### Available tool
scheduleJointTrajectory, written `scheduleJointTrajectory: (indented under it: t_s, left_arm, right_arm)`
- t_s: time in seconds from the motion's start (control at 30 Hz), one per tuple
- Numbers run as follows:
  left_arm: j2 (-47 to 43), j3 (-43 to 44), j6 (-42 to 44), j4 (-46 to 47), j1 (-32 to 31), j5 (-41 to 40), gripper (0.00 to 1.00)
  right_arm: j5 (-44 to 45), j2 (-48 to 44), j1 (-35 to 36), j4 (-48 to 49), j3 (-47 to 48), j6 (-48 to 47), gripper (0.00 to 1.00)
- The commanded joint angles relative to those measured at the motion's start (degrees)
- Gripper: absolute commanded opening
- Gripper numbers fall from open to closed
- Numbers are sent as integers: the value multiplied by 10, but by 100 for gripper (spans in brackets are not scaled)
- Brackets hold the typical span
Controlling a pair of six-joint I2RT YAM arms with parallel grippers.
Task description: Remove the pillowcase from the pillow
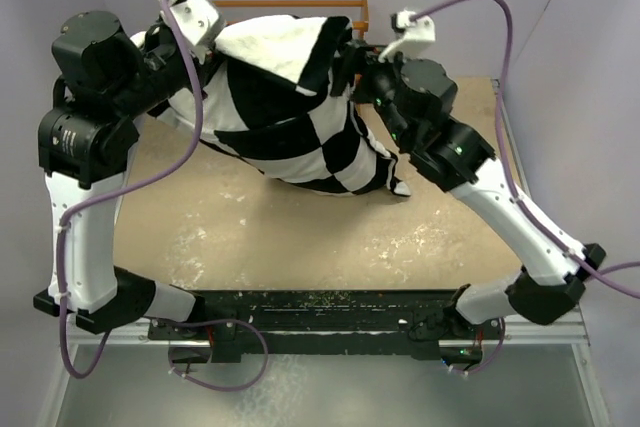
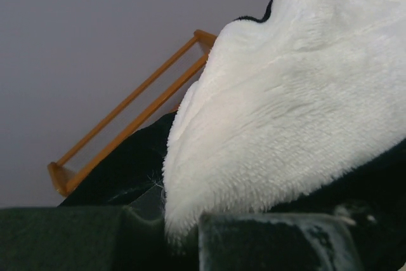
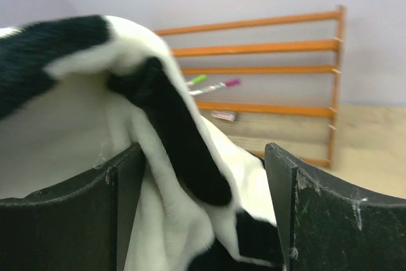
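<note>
The black and white checkered pillowcase [image 1: 290,117] is bunched at the back of the table, its top lifted. My left gripper [image 1: 218,42] is at its upper left. In the left wrist view this gripper [image 2: 184,236] is shut on a fold of the white fleecy pillowcase [image 2: 285,112]. My right gripper [image 1: 357,62] is at the upper right edge. In the right wrist view it [image 3: 203,214] is open, with a hanging fold of pillowcase [image 3: 177,150] between its wide-apart fingers [image 3: 320,220]. The plain white pillow is hidden inside the cover.
An orange wooden rack [image 1: 290,4] stands at the table's back edge, close behind the fabric; it also shows in the left wrist view [image 2: 127,115] and the right wrist view [image 3: 266,49]. Pens [image 3: 212,85] lie by the rack. The tan tabletop [image 1: 300,237] lies in front.
</note>
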Motion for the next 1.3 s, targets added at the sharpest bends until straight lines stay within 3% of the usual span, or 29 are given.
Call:
scheduleJointTrajectory:
  t_s: [0.0,0.2,0.37,0.53,0.63,0.8,0.93,1.07,1.27]
  left_arm:
    - [24,64,-146,51,-3,125,0]
    - [39,-12,-231,139,-4,122,0]
    - [59,-20,-245,187,-13,83,0]
    - [73,-12,-231,202,-64,47,0]
    - [75,-14,-229,196,-81,36,0]
    - [71,-23,-211,184,-84,29,0]
    - [69,-22,-198,177,-84,30,0]
    - [64,-22,-183,175,-84,24,0]
    - [58,-14,-158,185,-84,-3,0]
  right_arm:
    - [132,-121,1,-22,-98,71,81]
    - [109,-273,14,-45,-253,146,85]
    - [51,-357,16,-48,-301,209,87]
    - [1,-314,45,-35,-266,231,87]
    - [42,-275,119,20,-247,212,89]
    - [42,-216,133,73,-216,223,90]
    - [76,-202,131,77,-228,242,85]
    - [96,-209,132,60,-258,257,74]
    - [118,-265,132,36,-373,289,61]
